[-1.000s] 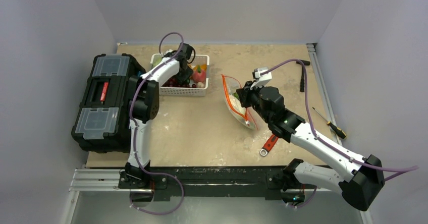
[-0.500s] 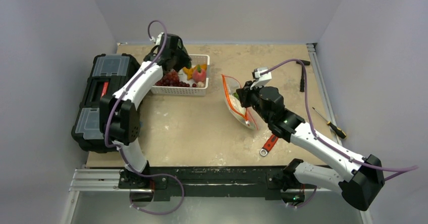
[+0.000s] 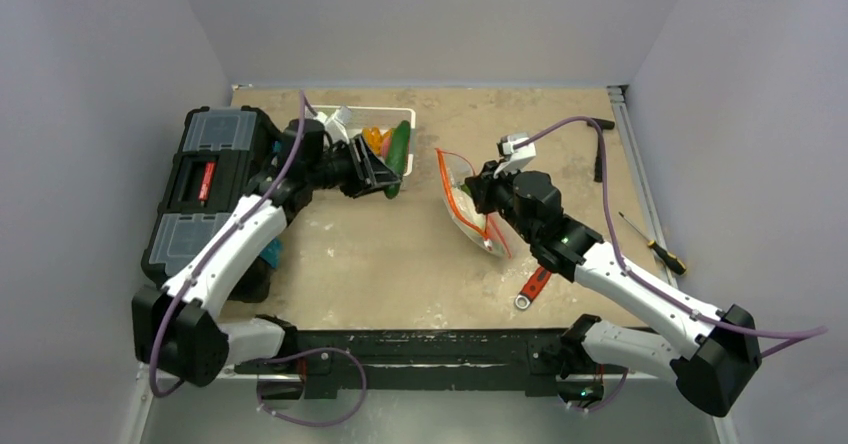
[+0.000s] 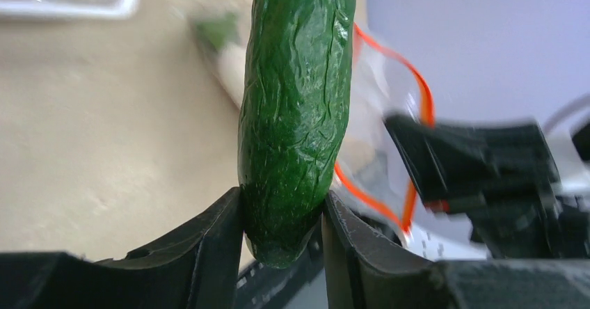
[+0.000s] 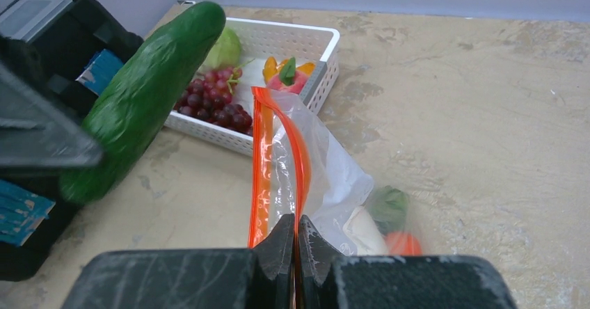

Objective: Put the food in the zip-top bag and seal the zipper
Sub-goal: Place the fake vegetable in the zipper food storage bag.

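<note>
Carrying a green cucumber (image 4: 296,100) pinched at its end, the left gripper (image 3: 378,169) has left the white basket (image 5: 292,25) and nears the zip-top bag (image 5: 327,177). Right gripper (image 5: 296,234) stays clamped on the zipper (image 5: 261,170), mouth raised. Insertion likely next.
</note>
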